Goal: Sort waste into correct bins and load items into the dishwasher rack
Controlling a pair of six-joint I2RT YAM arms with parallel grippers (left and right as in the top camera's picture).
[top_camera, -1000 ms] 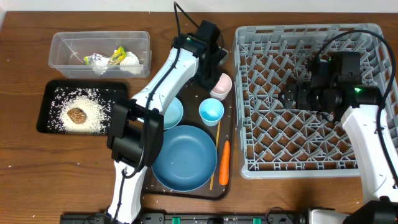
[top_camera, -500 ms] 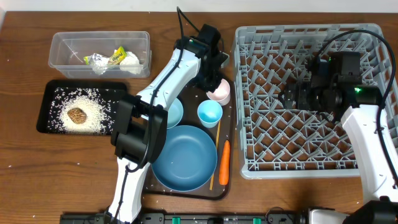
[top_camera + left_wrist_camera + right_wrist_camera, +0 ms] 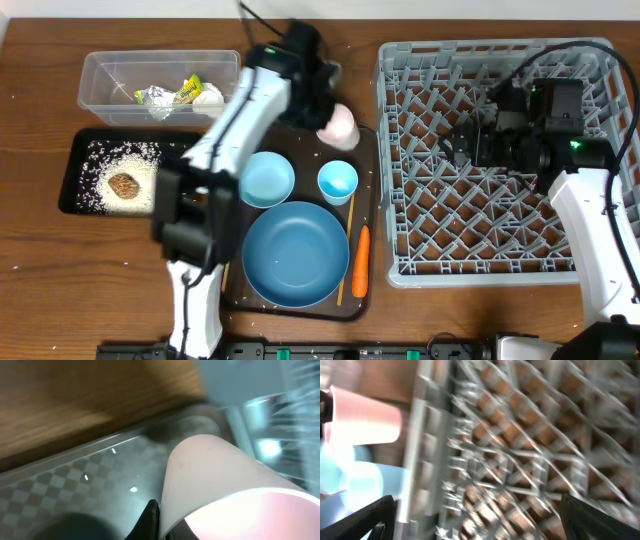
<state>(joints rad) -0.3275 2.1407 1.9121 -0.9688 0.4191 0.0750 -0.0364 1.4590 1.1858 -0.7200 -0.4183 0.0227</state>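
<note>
Desk (image 3: 40, 300) of brown wood carries all. Nearest, the large blue plate (image 3: 297, 253) and the orange carrot (image 3: 361, 262) lie on the dark-brown serving tray (image 3: 368, 185), beside the grey dishwasher rack (image 3: 400, 262). Over the rack the right fingers (image 3: 367, 517) are spread wide, holding nothing. Farther, the left fingers (image 3: 150, 517) grip the pale pink cup (image 3: 340, 125). A second ago it stood upright at the tray's far corner; now it is tilted.

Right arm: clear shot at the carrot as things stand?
Probably yes. The carrot lies uncovered just outside the wall of the rack, the right gripper hangs open and empty above the rack, and the left gripper holds the pink cup well away. It must clear that wall.
</note>
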